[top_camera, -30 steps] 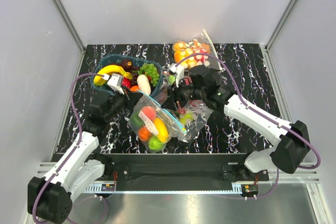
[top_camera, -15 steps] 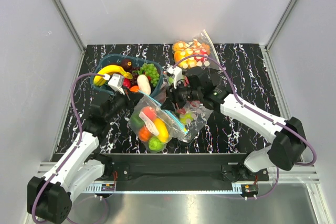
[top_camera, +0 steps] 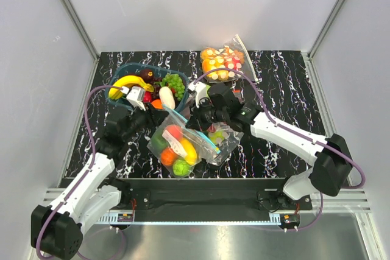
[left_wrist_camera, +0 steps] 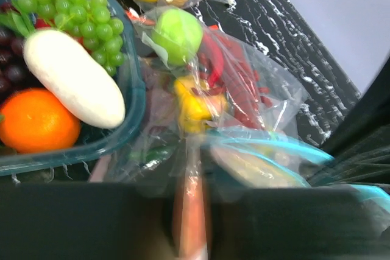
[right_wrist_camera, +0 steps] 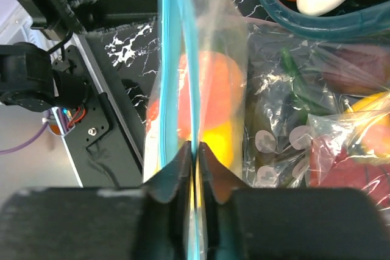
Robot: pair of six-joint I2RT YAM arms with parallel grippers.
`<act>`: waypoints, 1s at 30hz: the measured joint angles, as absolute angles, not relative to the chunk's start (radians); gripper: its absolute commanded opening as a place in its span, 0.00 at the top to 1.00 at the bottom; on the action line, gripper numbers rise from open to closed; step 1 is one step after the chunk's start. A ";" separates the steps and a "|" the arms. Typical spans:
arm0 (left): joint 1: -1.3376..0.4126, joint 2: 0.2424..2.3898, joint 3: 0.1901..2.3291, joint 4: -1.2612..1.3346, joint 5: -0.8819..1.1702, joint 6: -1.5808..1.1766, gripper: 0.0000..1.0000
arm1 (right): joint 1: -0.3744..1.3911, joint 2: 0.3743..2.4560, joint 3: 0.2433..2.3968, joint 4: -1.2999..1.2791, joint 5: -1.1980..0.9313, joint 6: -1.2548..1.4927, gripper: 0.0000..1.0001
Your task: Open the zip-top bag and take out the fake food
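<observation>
The zip-top bag [top_camera: 177, 147] lies at the table's middle front, its teal-blue zipper strip [right_wrist_camera: 177, 59] raised on edge. Through the plastic I see the fake food: an orange [top_camera: 168, 155], a yellow banana [top_camera: 187, 150] and a green fruit [top_camera: 180, 166]. My right gripper [right_wrist_camera: 194, 150] is shut on the zipper strip, near the strip's middle in the top view [top_camera: 196, 123]. My left gripper [top_camera: 159, 112] is at the bag's far left corner. In the blurred left wrist view its jaws [left_wrist_camera: 192, 211] are slightly open.
A teal basket [top_camera: 122, 71] with a banana, grapes, a white piece and an orange stands at the back left, just behind the left gripper. A larger clear bag of red peppers [top_camera: 224, 137] lies under the right arm. A small bag of orange and red-white pieces [top_camera: 220, 60] sits at the back.
My right gripper has closed on the zipper strip. The bag's upper edge now stands up more. The left arm has barely moved.
</observation>
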State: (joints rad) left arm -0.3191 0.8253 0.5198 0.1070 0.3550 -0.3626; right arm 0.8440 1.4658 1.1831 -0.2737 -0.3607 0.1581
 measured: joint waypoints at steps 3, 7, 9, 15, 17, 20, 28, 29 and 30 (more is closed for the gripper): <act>-0.320 0.815 0.537 0.057 0.339 -0.373 0.40 | 0.854 1.466 1.183 -0.273 -0.325 0.178 1.00; -0.321 0.738 0.575 -0.057 0.280 -0.406 0.37 | 0.861 1.466 1.185 -0.275 -0.268 0.195 1.00; -0.322 0.677 0.585 -0.100 0.251 -0.448 0.38 | 0.869 1.466 1.188 -0.278 -0.237 0.202 1.00; -0.338 0.592 0.575 -0.118 0.245 -0.636 0.38 | 0.916 1.469 1.209 -0.281 -0.167 0.222 1.00; -0.360 0.592 0.570 -0.128 0.242 -0.686 0.39 | 0.933 1.472 1.212 -0.277 -0.149 0.230 1.00; -0.386 0.602 0.566 -0.143 0.238 -0.730 0.38 | 0.958 1.478 1.213 -0.268 -0.130 0.242 1.00; -0.440 0.640 0.566 -0.196 0.210 -0.768 0.41 | 0.995 1.505 1.217 -0.248 -0.090 0.263 1.00; -0.445 0.645 0.566 -0.196 0.205 -0.770 0.44 | 0.997 1.506 1.217 -0.248 -0.086 0.265 1.00; -0.450 0.648 0.566 -0.197 0.204 -0.770 0.46 | 0.999 1.506 1.217 -0.248 -0.084 0.266 1.00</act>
